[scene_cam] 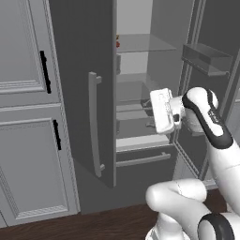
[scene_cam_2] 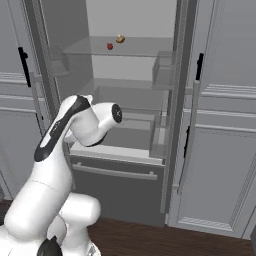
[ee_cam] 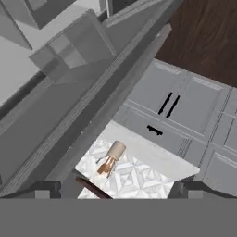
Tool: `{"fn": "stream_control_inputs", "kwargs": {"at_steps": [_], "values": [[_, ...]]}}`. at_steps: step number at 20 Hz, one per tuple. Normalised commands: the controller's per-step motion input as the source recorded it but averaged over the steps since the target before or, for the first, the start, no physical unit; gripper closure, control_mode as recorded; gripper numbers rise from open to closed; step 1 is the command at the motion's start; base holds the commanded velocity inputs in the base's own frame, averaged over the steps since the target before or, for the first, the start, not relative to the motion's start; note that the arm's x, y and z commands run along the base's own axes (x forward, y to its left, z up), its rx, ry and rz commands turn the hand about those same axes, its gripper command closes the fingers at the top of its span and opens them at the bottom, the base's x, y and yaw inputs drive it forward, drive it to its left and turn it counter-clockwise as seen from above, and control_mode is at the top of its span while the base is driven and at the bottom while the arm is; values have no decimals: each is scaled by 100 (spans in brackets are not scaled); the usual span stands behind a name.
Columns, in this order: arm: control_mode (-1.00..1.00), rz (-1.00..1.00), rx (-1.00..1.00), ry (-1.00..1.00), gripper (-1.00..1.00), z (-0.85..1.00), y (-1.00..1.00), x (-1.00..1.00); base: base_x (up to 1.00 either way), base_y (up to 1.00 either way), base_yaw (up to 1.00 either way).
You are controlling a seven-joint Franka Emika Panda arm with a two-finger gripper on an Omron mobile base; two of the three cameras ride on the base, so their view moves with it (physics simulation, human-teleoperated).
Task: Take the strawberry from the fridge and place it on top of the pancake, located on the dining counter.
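A: Fridge [scene_cam_2: 125, 165] doors are seen swung wide; the dark left door with its long light-grey bar handle [scene_cam: 95, 124] is shown at a slant in the left base view; glass shelves and door bins are laid bare inside.

B: Where is the strawberry found?

A: The strawberry [scene_cam_2: 110, 46] is seen on the upper glass shelf [scene_cam_2: 140, 47], toward its left part in the right base view; a small tan-brown item [scene_cam_2: 120, 39] is set just beside it, slightly further back; in the left base view only a sliver of red [scene_cam: 117, 44] is glimpsed past the door's edge.

B: And the gripper?

A: The gripper [ee_cam: 115, 189] is held with its two dark tips spread wide, one at each side of the hand view's bottom; nothing is pinched between them; the white hand [scene_cam: 164, 110] is seen in front of the fridge's lower shelves, well below the shelf with the fruit.

B: What is seen along the hand?

A: Light-grey panelled cabinets [ee_cam: 185, 106] with black handles, a strip of dark wood floor [ee_cam: 208, 37] and a patterned white surface [ee_cam: 125, 176] with a small beige-and-orange object [ee_cam: 111, 157] on it are shown; what that object is cannot be told.
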Motion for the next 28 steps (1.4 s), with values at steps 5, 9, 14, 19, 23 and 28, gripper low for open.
{"fn": "stream_control_inputs", "kwargs": {"at_steps": [5,9,14,19,23,28], "values": [[-100,28,5,38,-100,-1,30,84,0,0,0],[-100,18,5,10,-100,0,10,99,0,0,0],[-100,11,10,0,-100,-5,26,62,0,0,0],[-100,1,1,0,-100,-24,61,26,0,0,0],[-100,0,0,0,-100,-13,58,22,0,0,0],[-100,-3,0,0,-100,-3,57,-7,0,0,0]]}}
